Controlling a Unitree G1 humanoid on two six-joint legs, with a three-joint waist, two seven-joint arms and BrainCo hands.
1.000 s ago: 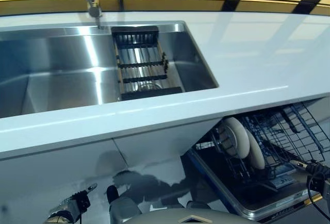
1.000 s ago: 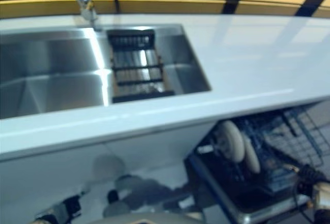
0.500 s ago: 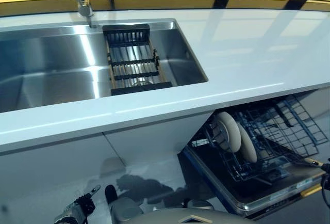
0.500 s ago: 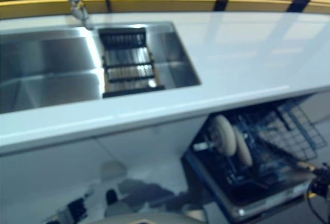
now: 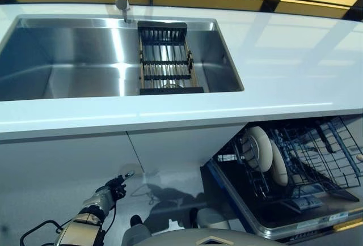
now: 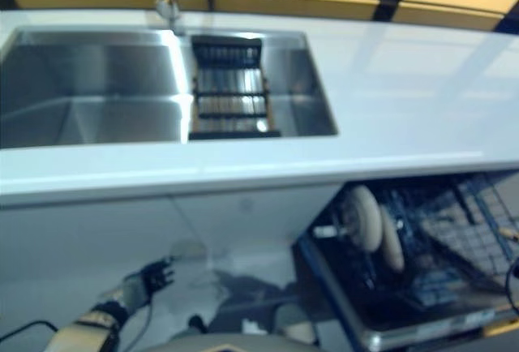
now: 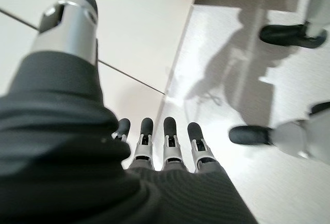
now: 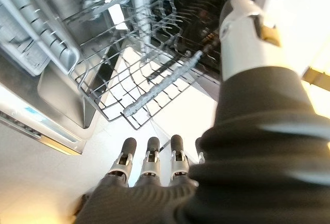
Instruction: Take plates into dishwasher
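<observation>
— Where are the plates [image 5: 262, 151]?

— Two stand upright, side by side, in the pulled-out dishwasher rack [image 5: 317, 155] under the counter [image 5: 283, 81]. None shows in the sink [image 5: 68, 59].

— And the hands?

— Left hand [image 5: 108, 192] hangs low by the cabinet front [image 5: 62, 166], fingers straight, holding nothing. Right hand [image 8: 149, 167] likewise, loose beside the rack.

— Any risk?

— I'd say that hand could snag the wire tines and jolt the plates.

Bright glare on sink [image 5: 108, 53]; right eye view blurred.
</observation>
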